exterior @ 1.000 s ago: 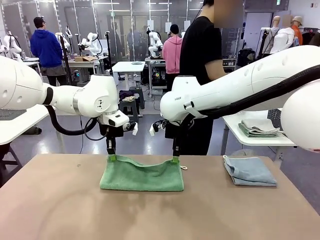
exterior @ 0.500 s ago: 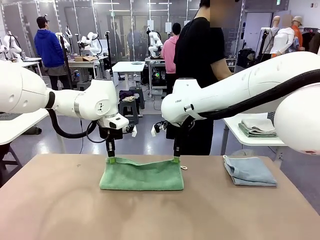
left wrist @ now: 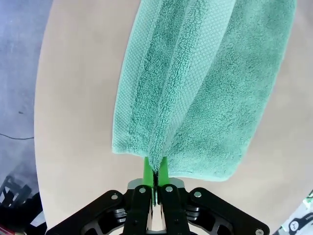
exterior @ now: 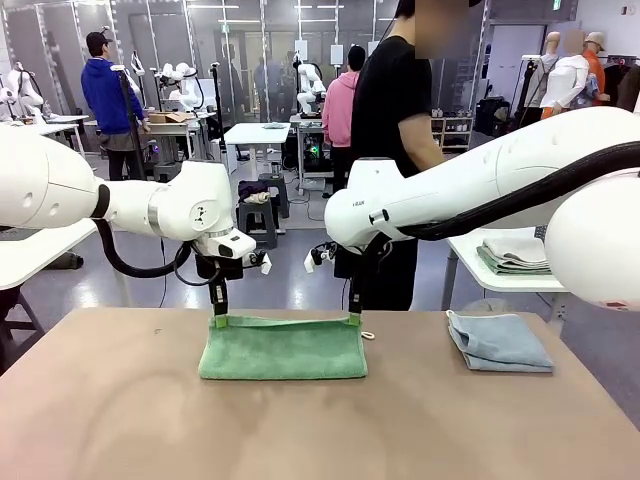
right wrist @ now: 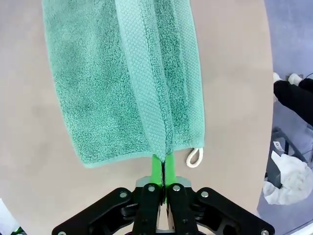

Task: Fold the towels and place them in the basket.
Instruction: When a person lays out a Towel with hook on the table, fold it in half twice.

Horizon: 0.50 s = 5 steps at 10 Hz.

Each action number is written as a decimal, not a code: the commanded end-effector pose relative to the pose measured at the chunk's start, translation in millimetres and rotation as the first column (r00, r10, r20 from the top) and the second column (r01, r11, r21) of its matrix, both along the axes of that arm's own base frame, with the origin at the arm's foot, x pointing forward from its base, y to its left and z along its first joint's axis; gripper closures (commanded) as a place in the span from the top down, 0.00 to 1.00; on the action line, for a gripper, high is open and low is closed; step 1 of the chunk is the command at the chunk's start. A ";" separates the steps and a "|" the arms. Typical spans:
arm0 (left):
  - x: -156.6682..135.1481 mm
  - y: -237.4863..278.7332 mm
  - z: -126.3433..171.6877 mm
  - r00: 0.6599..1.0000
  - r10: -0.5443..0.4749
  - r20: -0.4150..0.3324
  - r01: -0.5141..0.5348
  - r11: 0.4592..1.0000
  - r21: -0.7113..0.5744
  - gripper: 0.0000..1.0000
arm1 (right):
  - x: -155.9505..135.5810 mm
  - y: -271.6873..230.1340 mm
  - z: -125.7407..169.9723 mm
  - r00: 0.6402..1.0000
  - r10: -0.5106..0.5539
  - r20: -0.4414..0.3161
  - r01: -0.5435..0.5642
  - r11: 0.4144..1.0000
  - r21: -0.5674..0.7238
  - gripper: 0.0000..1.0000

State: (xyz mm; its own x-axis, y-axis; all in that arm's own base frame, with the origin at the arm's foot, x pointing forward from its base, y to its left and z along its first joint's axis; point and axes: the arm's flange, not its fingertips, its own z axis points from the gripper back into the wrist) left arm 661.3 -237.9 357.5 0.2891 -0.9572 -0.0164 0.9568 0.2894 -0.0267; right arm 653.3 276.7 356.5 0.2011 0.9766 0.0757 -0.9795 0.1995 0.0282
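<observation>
We're in a robotics lab, a big open hall. Up front the white left arm [exterior: 150,205] and right arm [exterior: 470,180] lean over a brown table [exterior: 300,430], with the left gripper [exterior: 220,320] and right gripper [exterior: 353,319] each pinching a corner of a green towel [exterior: 283,350]. Behind them a grey floor [exterior: 290,275] runs back to white work tables [exterior: 256,133] and glass partitions [exterior: 200,45], with strip lights [exterior: 215,6] overhead. A person in a blue jacket [exterior: 110,95] stands at one bench and a person in a pink hoodie [exterior: 343,105] at another. Folded cloths [exterior: 517,255] sit stacked on a side table [exterior: 470,250].
</observation>
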 end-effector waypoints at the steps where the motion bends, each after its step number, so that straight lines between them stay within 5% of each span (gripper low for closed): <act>1: 8.0 3.7 0.5 1.000 0.002 -0.015 -0.002 1.000 0.007 0.13 | 4.0 0.1 -1.1 1.000 -0.015 0.014 0.015 1.000 -0.008 0.07; 2: 8.0 4.1 0.4 1.000 -0.006 -0.006 0.006 1.000 -0.003 0.23 | 3.5 0.1 -1.2 1.000 -0.014 0.018 0.014 1.000 -0.005 0.22; 5: 4.3 6.6 1.8 0.999 0.018 0.041 -0.017 1.000 -0.005 0.50 | 1.7 -1.8 0.3 0.998 0.010 0.057 -0.012 1.000 0.029 0.47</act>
State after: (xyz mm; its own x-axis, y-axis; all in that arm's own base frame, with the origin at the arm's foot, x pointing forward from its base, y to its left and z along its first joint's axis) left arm 664.3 -235.3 357.5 0.2933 -0.9560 -0.0102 0.9557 0.2934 -0.0210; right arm 656.4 278.4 357.3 0.1991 0.9754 0.0948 -0.9799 0.1995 0.0048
